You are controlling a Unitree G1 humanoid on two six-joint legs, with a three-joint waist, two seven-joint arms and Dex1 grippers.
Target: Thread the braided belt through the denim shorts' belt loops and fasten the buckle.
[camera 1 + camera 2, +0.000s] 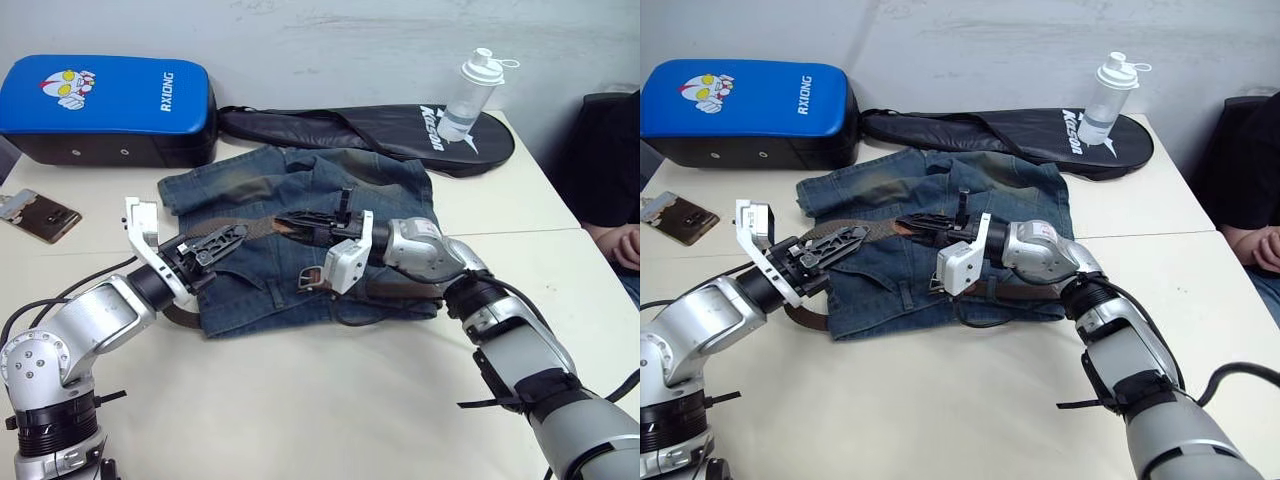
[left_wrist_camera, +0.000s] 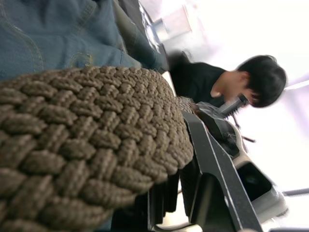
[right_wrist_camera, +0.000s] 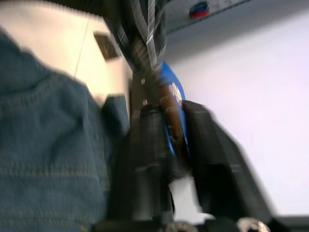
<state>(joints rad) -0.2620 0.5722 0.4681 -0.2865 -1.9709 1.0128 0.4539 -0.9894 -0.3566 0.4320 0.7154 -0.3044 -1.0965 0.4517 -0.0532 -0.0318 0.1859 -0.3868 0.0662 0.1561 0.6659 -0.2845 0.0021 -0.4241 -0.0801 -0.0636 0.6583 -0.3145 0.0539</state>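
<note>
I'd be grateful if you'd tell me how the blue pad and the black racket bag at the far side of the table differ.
The blue pad is thick and blocky with a cartoon figure and white lettering; the black racket bag lies flat and thin. The pad sits at the far left with nothing on it, while the bag stretches toward the right with a clear bottle standing at its wide end. Both lie beyond the denim shorts.

A pale table [image 1: 300, 420] holds denim shorts [image 1: 260, 290] at centre, a blue pad [image 1: 105, 105] far left, a black racket bag [image 1: 380, 130] behind, and a phone [image 1: 40, 215] left.
</note>
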